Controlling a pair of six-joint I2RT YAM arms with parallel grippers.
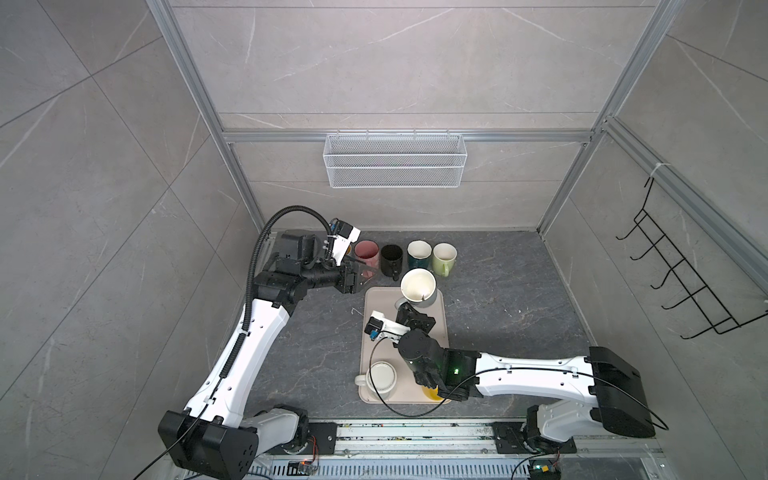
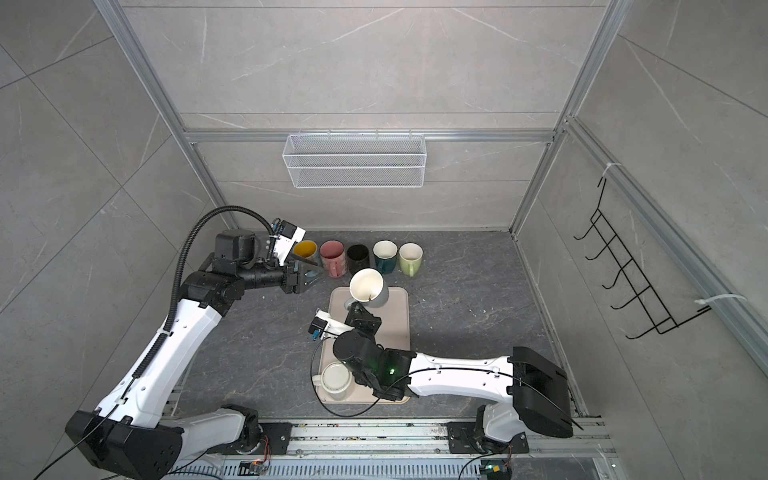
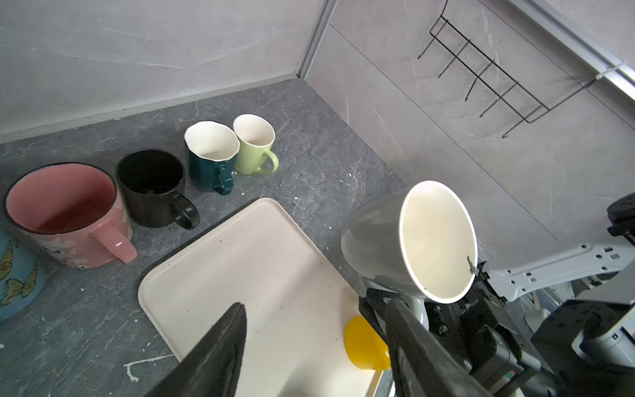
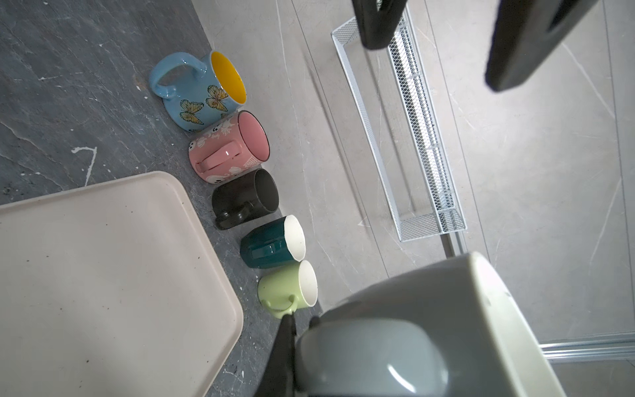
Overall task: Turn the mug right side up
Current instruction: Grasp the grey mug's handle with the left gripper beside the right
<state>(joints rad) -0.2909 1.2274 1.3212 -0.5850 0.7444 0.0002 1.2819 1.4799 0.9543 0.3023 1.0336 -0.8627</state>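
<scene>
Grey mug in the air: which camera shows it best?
The left wrist view: the grey mug shows nearly whole, tilted, its pale inside clear. Both top views show it small, from above. The right wrist view catches only its wall and handle.

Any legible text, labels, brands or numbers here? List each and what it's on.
None legible.
On the pink mug: a small scrawl among its white prints, too blurred to read.
The blue mug shows butterflies only; the grey mug is plain.
</scene>
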